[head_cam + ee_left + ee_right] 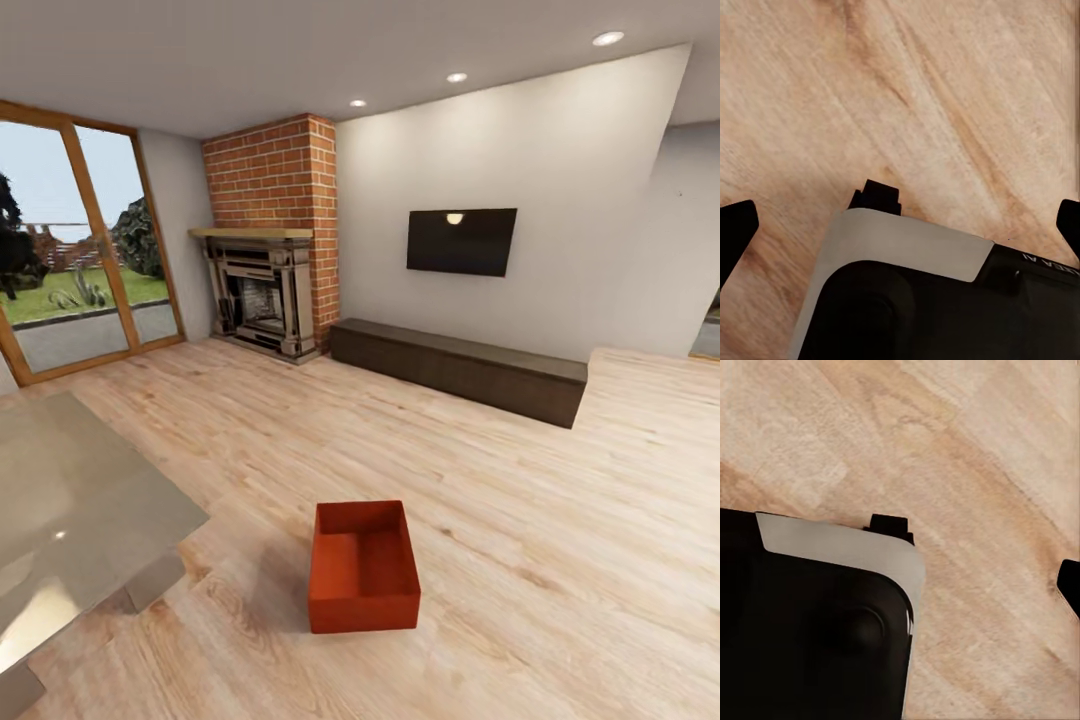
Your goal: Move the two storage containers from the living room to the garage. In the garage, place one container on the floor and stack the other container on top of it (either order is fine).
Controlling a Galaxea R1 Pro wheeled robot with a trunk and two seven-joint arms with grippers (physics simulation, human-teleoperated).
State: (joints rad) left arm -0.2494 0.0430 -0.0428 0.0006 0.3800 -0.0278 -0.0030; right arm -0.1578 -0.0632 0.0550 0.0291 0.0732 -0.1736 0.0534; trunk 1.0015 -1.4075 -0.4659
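Sitting on wood floor [520,500]: one storage container [363,567] | left gripper [900,217] fingers apart | right gripper cropped, undeterminable

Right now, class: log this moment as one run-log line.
room: living room | storage container: upright, empty, on wood floor beside grey table | left gripper: open, empty | stage: not yet picked up
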